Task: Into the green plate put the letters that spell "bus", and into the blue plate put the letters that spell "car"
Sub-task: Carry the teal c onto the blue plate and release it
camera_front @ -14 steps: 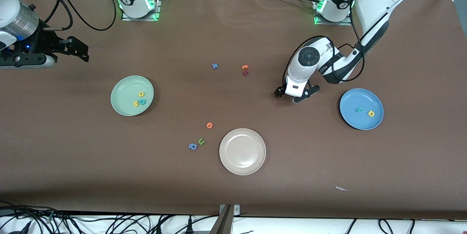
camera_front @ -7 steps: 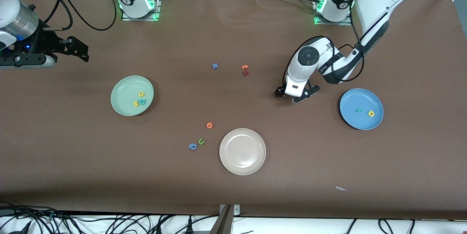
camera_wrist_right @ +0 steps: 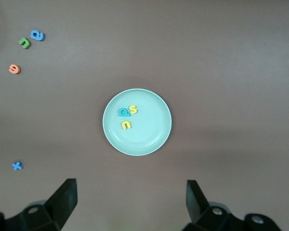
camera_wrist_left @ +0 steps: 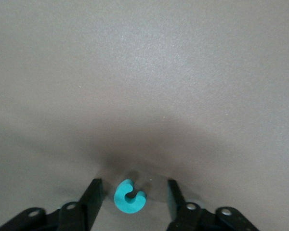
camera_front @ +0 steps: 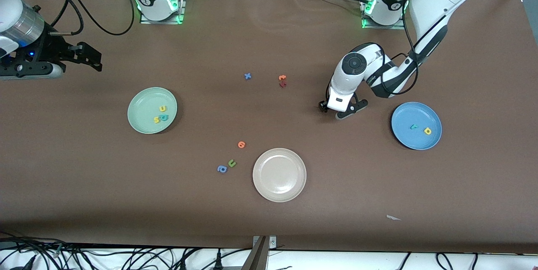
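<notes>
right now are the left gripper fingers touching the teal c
Apart. In the left wrist view the teal c lies on the table between the left gripper's fingers, with bare table showing on both sides of it.

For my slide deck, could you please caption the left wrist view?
Left gripper low over the brown table, fingers either side of the teal c without visibly touching it.
</notes>
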You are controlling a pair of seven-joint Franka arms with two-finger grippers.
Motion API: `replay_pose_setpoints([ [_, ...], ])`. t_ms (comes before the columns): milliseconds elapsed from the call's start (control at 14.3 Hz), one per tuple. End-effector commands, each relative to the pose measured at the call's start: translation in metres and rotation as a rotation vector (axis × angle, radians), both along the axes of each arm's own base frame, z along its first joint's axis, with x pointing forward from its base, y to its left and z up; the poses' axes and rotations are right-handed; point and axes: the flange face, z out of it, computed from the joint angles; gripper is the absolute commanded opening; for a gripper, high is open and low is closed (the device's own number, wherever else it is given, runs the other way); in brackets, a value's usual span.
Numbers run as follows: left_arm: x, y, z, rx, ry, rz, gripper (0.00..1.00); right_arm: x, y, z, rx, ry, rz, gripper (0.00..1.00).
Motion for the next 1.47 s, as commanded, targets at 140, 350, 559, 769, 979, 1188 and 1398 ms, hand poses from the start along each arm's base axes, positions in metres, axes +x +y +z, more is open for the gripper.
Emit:
replay_pose_setpoints([
  [140,0.0,0.001,-0.005,0.023,-0.009,-0.007,0.2,-0.005,-0.001,0.004,-0.002,-0.004,-0.017,1.0],
  [350,0.004,0.003,-0.002,0.021,-0.016,0.0,0.04,-0.005,-0.001,0.004,-0.002,-0.004,-0.017,1.0],
  [559,0.008,0.007,0.002,0.021,-0.024,0.008,0.0,-0.005,-0.001,0.005,0.0,-0.005,-0.017,1.0],
  [769,0.023,0.033,0.018,0.054,-0.043,0.031,0.0,-0.002,-0.001,0.003,0.001,-0.002,-0.014,1.0],
  [979,0.042,0.052,0.042,0.073,-0.015,0.006,0.0,-0.002,-0.001,0.003,0.001,-0.002,-0.014,1.0],
  [1188,0.068,0.082,0.088,0.068,0.062,-0.045,0.0,-0.002,-0.001,0.003,0.001,-0.002,-0.016,1.0],
  [1398,0.085,0.134,0.121,0.051,0.132,-0.124,0.0,-0.002,-0.002,0.002,0.001,0.0,-0.013,1.0],
])
